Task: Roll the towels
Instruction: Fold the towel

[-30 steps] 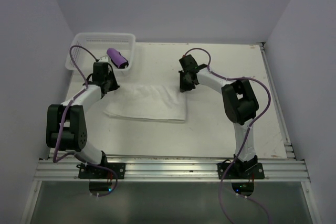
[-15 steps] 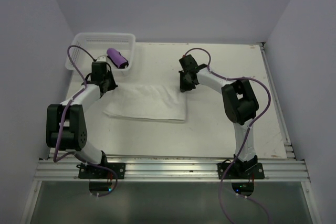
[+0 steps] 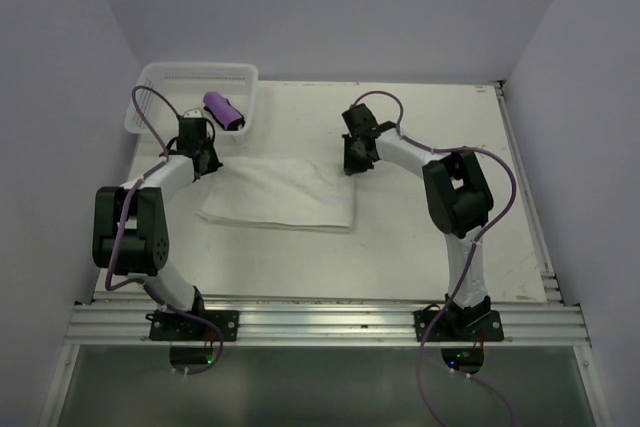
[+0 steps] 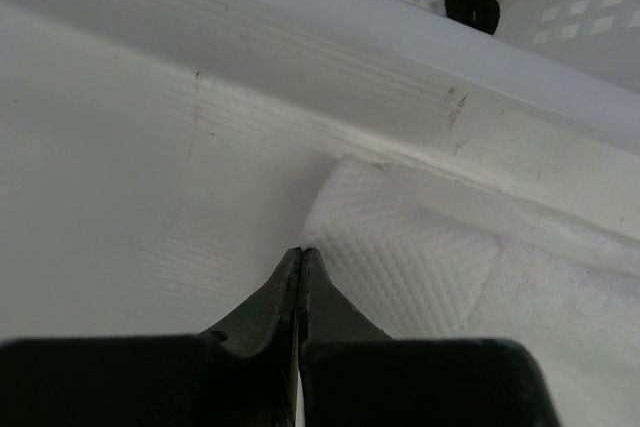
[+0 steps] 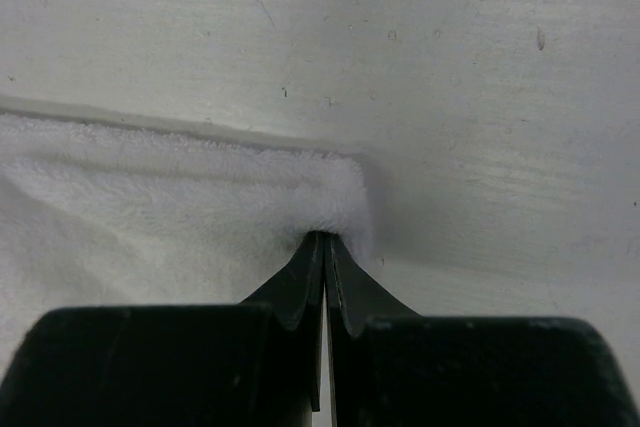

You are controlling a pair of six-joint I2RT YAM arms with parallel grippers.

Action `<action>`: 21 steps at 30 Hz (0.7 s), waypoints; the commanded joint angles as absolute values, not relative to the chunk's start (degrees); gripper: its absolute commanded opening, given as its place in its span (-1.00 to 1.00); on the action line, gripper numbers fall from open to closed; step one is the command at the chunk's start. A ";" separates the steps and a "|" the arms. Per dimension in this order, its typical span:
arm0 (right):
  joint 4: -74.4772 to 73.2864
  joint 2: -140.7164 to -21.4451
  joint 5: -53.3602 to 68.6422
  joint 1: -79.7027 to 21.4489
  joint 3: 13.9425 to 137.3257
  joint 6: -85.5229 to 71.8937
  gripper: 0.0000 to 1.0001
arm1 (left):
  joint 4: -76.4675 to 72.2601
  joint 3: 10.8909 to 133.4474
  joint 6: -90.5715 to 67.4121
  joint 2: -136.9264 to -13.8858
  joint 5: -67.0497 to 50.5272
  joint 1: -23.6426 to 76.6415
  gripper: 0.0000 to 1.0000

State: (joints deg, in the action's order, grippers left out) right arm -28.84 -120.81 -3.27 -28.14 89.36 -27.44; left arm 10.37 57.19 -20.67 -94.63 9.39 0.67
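The large white towel [image 3: 285,195] lies flat in the middle of the table. My left gripper [image 3: 203,160] sits at its far left corner. In the left wrist view the jaws [image 4: 300,253] are shut, with the tips at the towel's edge [image 4: 420,247]. My right gripper [image 3: 352,165] is at the far right corner. Its jaws [image 5: 325,237] are shut on the fluffy corner [image 5: 335,202], which bunches up at the tips. The small purple towel [image 3: 224,110] lies rolled in the basket.
The white mesh basket [image 3: 160,77] stands at the far left, just beyond my left gripper; its wall [image 4: 560,7] fills the top of the left wrist view. Bare table [image 3: 450,127] lies to the right of the towel.
My left gripper has closed at the towel's corner and shifted slightly toward the basket. The right gripper stays pinched on its corner, barely moved.
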 commanded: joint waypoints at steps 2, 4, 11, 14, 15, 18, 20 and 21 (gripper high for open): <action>-31.99 -123.49 -7.47 -26.72 90.35 -27.42 -0.96 | 10.28 60.20 -21.97 -96.50 12.66 0.00 -1.00; -32.25 -123.57 -7.65 -26.63 90.35 -27.68 -0.95 | 10.89 60.56 -22.32 -97.20 13.44 0.00 -1.00; -32.34 -124.19 -7.47 -26.37 90.44 -27.69 -0.95 | 13.01 61.35 -22.50 -99.75 16.08 0.00 -1.00; -31.03 -123.75 -4.84 -26.37 90.27 -26.81 -0.93 | 9.86 60.21 -22.68 -97.93 13.54 0.00 -1.00; -30.16 -122.97 -4.22 -26.37 89.48 -26.72 -0.93 | 8.45 58.55 -22.94 -96.87 12.06 0.00 -0.87; -28.39 -121.82 -2.29 -26.37 89.30 -25.67 -0.89 | 4.49 56.34 -22.94 -92.73 10.72 0.00 -0.38; -28.13 -120.85 -0.54 -26.37 89.56 -24.62 -0.83 | 4.83 56.51 -22.94 -91.24 11.42 0.00 -0.20; -28.04 -120.59 -0.27 -26.37 89.82 -24.44 -0.79 | 5.09 56.95 -22.77 -90.97 11.51 0.00 -0.12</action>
